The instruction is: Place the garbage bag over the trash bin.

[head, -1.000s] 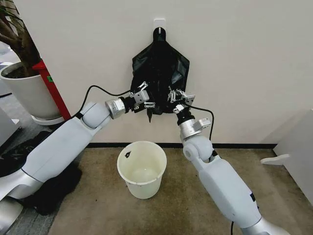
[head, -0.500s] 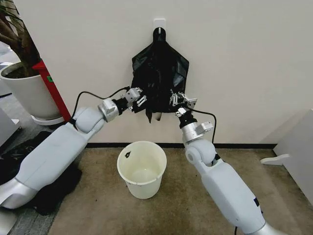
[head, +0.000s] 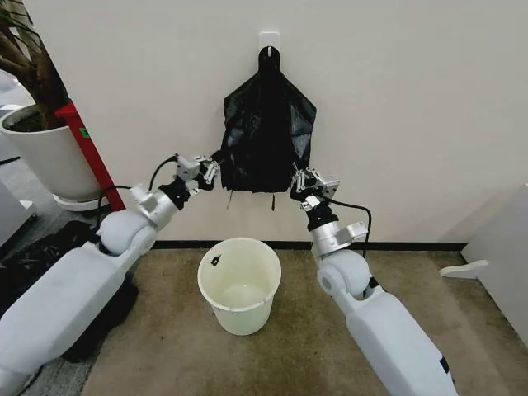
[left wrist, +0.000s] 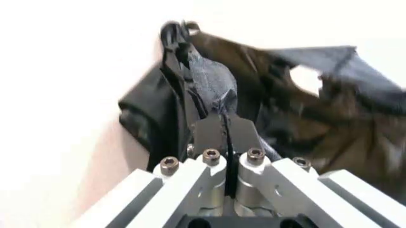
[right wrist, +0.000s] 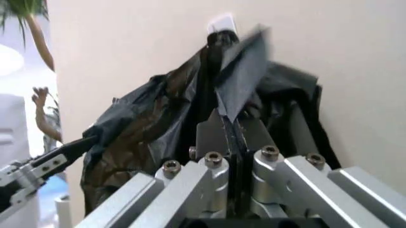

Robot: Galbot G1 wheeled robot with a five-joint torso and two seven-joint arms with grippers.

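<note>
Garbage bag (head: 268, 132), thin glossy wrinkled black plastic, hangs from a wall hook above the round white plastic trash bin (head: 239, 283). Left gripper (head: 206, 167) has its jaws pinched on the bag's left edge; right gripper (head: 312, 183) clamps the right edge. Film looks light, limp, slippery and tear-prone; its edges suit gripping. Open floor surrounds the bin.

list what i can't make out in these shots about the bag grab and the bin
- Head view: whether each pincer, left pincer and right pincer, holds one garbage bag or several layers; the folds overlap.
- Head view: the lower end of the hook on the wall, partly covered by plastic.
- Head view: the black mark on the trash bin, too small to read.
- Left wrist view: bag detail, blurred.
</note>
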